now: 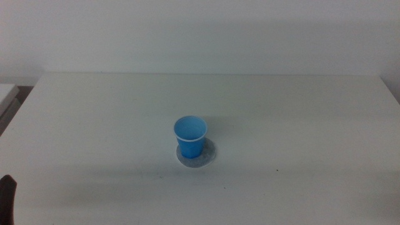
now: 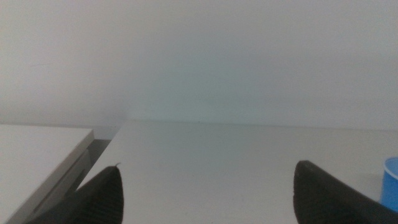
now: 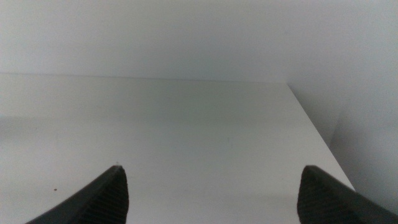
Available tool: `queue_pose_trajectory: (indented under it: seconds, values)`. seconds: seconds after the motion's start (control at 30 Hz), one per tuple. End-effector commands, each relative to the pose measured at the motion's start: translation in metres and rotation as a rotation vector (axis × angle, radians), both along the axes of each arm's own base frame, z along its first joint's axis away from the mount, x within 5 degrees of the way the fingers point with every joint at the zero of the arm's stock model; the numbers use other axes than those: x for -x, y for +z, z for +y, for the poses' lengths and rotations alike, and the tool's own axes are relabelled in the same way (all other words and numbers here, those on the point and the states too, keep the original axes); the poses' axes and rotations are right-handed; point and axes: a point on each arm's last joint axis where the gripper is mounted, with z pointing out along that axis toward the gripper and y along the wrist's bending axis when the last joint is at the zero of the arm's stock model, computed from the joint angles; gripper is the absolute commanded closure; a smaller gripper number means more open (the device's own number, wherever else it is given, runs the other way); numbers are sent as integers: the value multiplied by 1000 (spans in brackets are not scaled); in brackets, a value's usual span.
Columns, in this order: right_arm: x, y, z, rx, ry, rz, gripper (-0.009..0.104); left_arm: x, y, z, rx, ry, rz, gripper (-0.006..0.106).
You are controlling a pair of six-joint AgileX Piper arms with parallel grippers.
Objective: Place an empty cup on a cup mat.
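Note:
The blue cup [image 1: 190,136] stands upright on the grey speckled cup mat [image 1: 209,154] near the middle of the table, and it looks empty inside. A sliver of the cup [image 2: 391,183] shows at the edge of the left wrist view. My left gripper [image 2: 208,186] is open and empty, drawn back at the table's near left; its dark tip [image 1: 7,194] shows at the bottom left of the middle view. My right gripper [image 3: 211,190] is open and empty over bare table, out of the middle view. Neither gripper touches the cup.
The white table [image 1: 294,119] ends at a far edge against a pale wall. A second pale surface [image 2: 37,155] stands beside the table's left edge, with a dark gap between. The table's right edge [image 3: 314,127] shows in the right wrist view.

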Motion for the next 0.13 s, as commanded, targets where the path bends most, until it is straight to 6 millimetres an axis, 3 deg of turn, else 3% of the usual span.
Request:
queue_pose_trajectory:
  seconds: [0.0,0.1]
  values:
    - [0,0,0,7,2,-8,2,0,2,0,-14,3,-18,7]
    - [0,0,0,7,2,-8,2,0,2,0,-14,3,-20,7]
